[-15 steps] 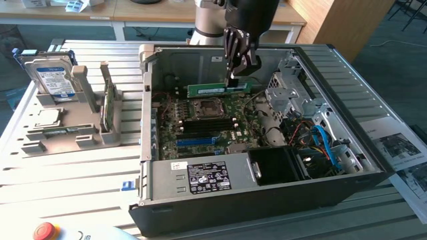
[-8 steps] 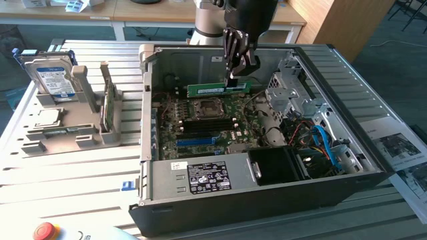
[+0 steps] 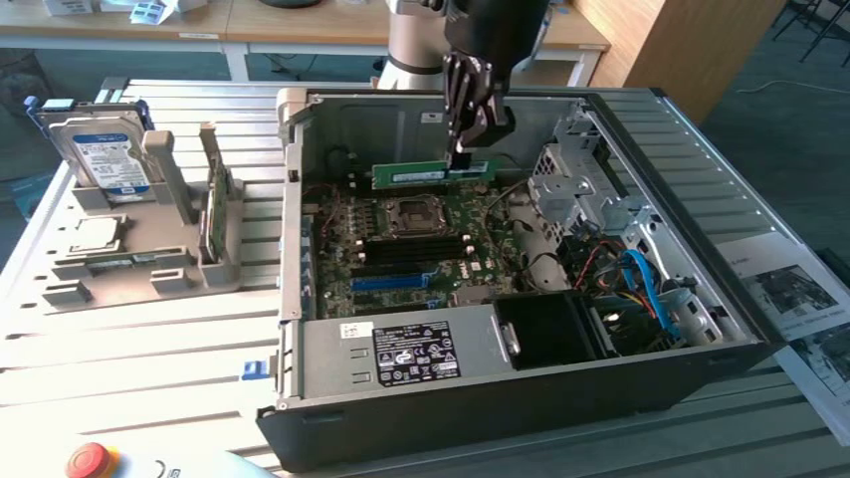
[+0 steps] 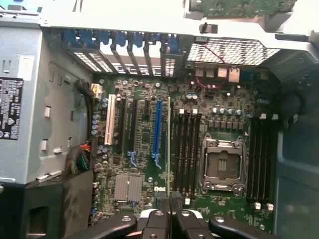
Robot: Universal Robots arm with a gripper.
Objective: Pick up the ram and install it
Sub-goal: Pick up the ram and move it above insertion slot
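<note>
On a slatted metal table (image 3: 133,339), inside an open computer case (image 3: 531,398), the ram (image 3: 422,175) is held pinched by the gripper (image 3: 465,159) above the motherboard (image 3: 465,214). It is a thin green stick with a pale sticker, and its long axis lies level, from the exterior view's left to right.

A slatted metal worktop (image 3: 159,329) stands on grey-blue carpeted floor (image 3: 797,129). Behind it is a pale wooden desk (image 3: 306,25) with white legs, and beside that a wooden panel (image 3: 678,40).

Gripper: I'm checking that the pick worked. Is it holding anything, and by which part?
The gripper holds the ram, its fingers pinching the upper edge toward the end on the exterior view's right.
</note>
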